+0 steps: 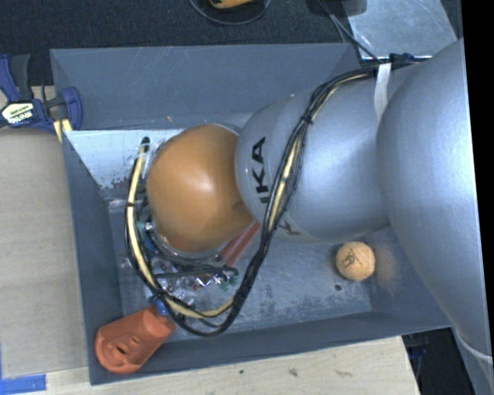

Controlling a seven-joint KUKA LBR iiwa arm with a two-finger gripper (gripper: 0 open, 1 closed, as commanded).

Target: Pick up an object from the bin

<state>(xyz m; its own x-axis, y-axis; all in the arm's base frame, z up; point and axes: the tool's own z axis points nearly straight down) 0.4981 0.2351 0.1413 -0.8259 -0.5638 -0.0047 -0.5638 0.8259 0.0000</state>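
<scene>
Part of my gripper's body (183, 275) shows under the orange wrist cover, low over the left half of the bin floor. An orange-red rubbery thing (129, 340) with a rounded, lumpy shape lies in the front left corner, just below and left of the gripper. A reddish-brown elongated thing (239, 245) pokes out from under the cover on the gripper's right, partly hidden by the arm. Whether anything is held is hidden by the cover.
A small tan ball (356, 260) rests on the bin floor to the right, close to the arm. The arm covers most of the bin's right and middle. Yellow and black cables loop from the wrist down toward the front wall.
</scene>
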